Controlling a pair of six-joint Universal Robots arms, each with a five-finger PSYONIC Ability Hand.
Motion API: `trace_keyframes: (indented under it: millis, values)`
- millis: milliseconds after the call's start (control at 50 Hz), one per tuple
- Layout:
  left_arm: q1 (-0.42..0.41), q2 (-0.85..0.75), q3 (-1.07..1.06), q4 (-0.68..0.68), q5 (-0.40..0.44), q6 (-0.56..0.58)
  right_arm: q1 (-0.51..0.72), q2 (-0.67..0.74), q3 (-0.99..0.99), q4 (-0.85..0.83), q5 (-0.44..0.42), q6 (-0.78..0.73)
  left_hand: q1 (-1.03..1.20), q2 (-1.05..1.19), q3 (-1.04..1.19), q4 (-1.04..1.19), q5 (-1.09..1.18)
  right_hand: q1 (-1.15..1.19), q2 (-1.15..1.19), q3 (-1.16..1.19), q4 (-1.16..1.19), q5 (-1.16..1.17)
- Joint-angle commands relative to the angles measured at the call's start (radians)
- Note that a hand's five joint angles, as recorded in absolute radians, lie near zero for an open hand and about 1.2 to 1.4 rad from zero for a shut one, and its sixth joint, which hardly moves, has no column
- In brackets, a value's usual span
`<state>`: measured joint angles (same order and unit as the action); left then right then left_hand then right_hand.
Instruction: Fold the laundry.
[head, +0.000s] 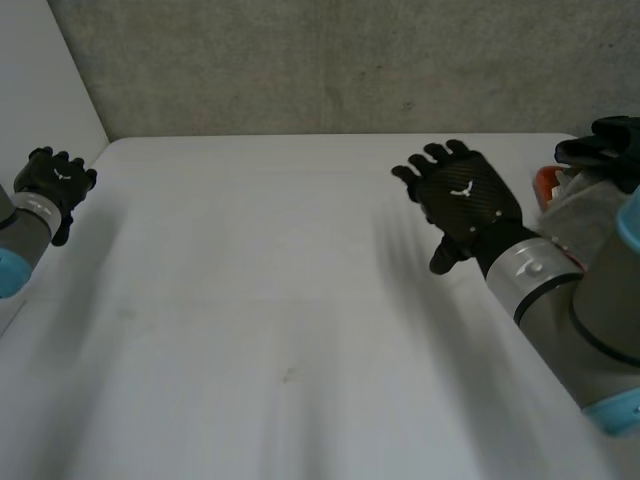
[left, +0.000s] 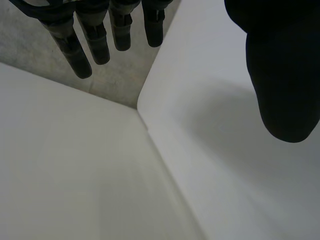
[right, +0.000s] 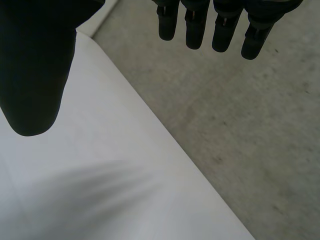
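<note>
Laundry heap of grey, orange and black cloth (head: 592, 212) at the right edge of the white tabletop (head: 280, 300), just to the outer side of the right robot hand (head: 462, 195), fingers spread, empty. Left robot hand (head: 55, 180) well apart, fingers relaxed, empty; right arm nearer.

No word or number can be read. A small white winged emblem (head: 462, 189) stands on the back of the right hand (head: 475, 210). A similar white mark (head: 58, 175) stands on the back of the left hand (head: 48, 188).
</note>
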<state>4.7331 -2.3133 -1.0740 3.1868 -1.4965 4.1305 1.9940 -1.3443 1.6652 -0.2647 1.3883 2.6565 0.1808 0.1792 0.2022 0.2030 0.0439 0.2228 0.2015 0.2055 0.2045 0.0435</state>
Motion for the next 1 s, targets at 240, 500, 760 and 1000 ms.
trace_keyframes:
  millis: [240, 500, 760, 1000]
  values:
    - [-0.079, 0.285, -0.184, -0.031, 0.039, -0.496, -0.115, 0.011, -0.166, 0.136, 0.072, 0.152, -0.006, -0.005, -0.028, -0.028, -0.044, -0.048, -0.027, -0.031, -0.03, -0.044]
    - [-0.355, 0.659, -0.389, -0.136, -0.066, -0.934, -0.185, 0.008, -0.263, 0.308, 0.035, 0.35, -0.006, -0.005, -0.028, -0.028, -0.044, -0.048, -0.027, -0.031, -0.03, -0.044]
    - [-0.352, 0.821, -0.567, -0.163, -0.203, -0.903, -0.205, -0.016, -0.246, 0.348, -0.042, 0.336, -0.006, -0.005, -0.028, -0.028, -0.044, -0.048, -0.027, -0.031, -0.03, -0.044]
    - [-0.329, 0.822, -0.552, -0.142, -0.116, -0.917, -0.198, -0.036, -0.216, 0.288, -0.026, 0.293, -0.006, -0.005, -0.028, -0.028, -0.044, -0.048, -0.027, -0.031, -0.03, -0.044]
